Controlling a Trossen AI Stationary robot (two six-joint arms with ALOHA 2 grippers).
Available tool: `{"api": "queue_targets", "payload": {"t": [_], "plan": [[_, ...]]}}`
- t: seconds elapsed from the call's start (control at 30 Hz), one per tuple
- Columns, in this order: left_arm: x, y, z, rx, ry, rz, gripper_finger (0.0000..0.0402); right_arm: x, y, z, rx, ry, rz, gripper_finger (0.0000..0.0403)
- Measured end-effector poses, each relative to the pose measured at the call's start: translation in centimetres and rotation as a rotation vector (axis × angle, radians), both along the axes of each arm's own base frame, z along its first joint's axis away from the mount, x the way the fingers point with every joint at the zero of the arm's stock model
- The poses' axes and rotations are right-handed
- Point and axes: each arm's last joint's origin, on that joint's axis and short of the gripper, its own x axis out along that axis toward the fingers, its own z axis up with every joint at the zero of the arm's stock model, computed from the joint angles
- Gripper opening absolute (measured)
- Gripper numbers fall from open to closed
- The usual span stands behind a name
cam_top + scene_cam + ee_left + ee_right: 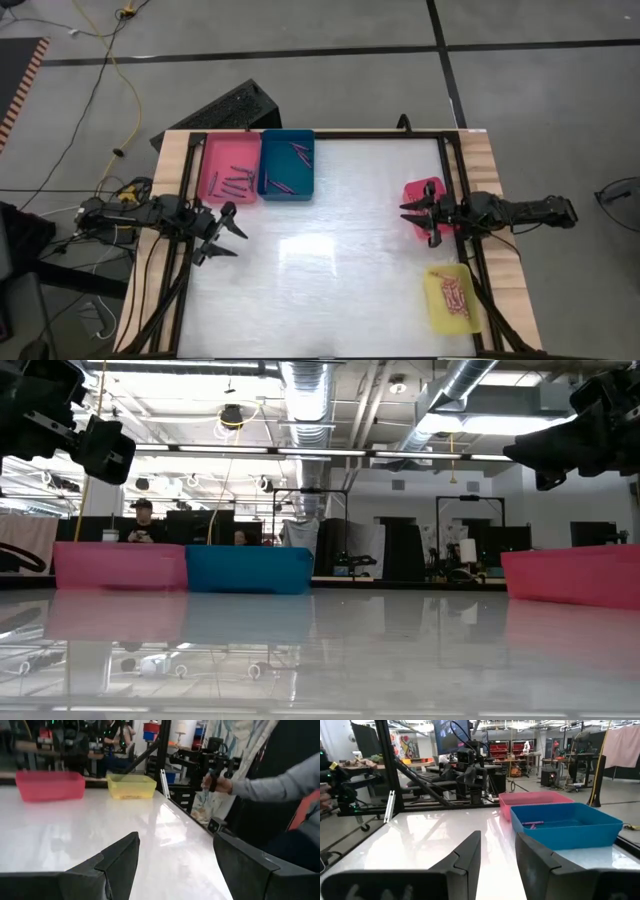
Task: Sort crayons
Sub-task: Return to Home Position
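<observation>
White and shiny, the table fills the lower middle of my top screen. The big room behind it has desks, lamps and pipes.

Four trays sit on the table. Near the left arm, at the top of my top screen, a pink tray and a blue tray stand side by side, touching. Near the right arm there is a small red tray. A yellow tray sits apart from it, lower down on that side.

The crayons are in the trays. I see a bunch of dark ones in the pink tray, a few in the blue tray and a heap of pink ones in the yellow tray. I cannot tell what is in the red tray, because the right arm covers most of it.

The left claw hangs over the left side of the table, just below the pink tray on my top screen. Its two fingers are spread wide and there is nothing between them. Its wrist camera looks across the table at the red and yellow trays. A person's grey sleeve shows past the table's edge.

The right claw hangs above the red tray. Its fingers are parted too, but less than the left ones, and they grip nothing. From the low camera, both arms are up off the table.
</observation>
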Motion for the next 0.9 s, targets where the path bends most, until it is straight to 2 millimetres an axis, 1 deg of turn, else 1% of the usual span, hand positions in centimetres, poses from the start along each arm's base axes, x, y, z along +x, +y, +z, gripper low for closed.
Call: {"api": "queue_targets", "payload": {"t": [0.1,0.27,0.9], "plan": [[0.0,0.0,0.0,-0.075,0.033,-0.005,0.0245,0.0,0.0,0.0,-0.001,0.0,0.0,0.0134],[0.0,0.0,0.0,-0.121,0.053,-0.009,0.0245,0.0,0.0,0.0,-0.003,0.0,0.0,0.0134],[0.0,0.0,0.0,-0.127,0.056,-0.008,0.0245,0.0,0.0,0.0,-0.003,0.0,-0.002,0.0134]]}}
